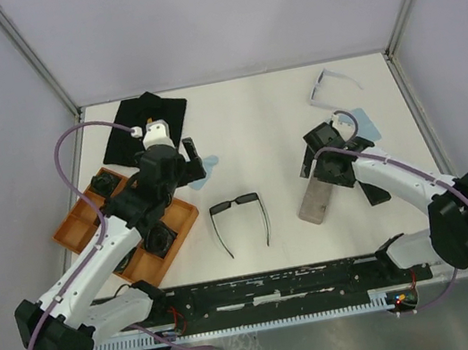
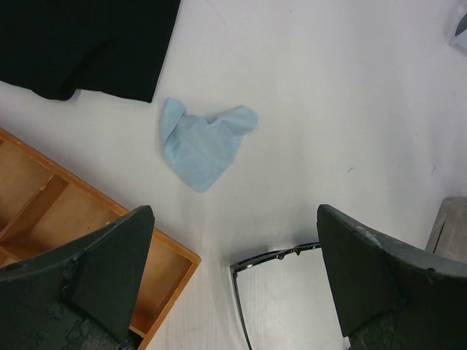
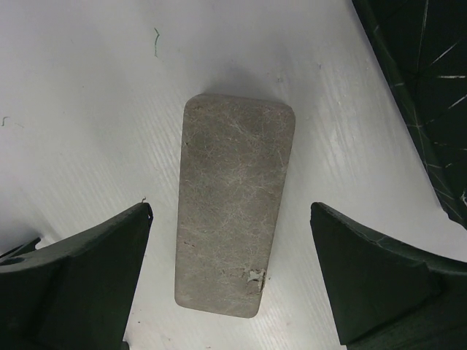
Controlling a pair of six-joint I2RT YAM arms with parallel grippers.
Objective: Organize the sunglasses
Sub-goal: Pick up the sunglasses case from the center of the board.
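Two sunglasses: black pair point(image 1: 240, 219) central, pale pair point(image 1: 332, 85) near far edge of table point(image 1: 251, 117)

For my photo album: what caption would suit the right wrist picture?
Open right gripper hovers over a grey oblong case lying flat on the white table.
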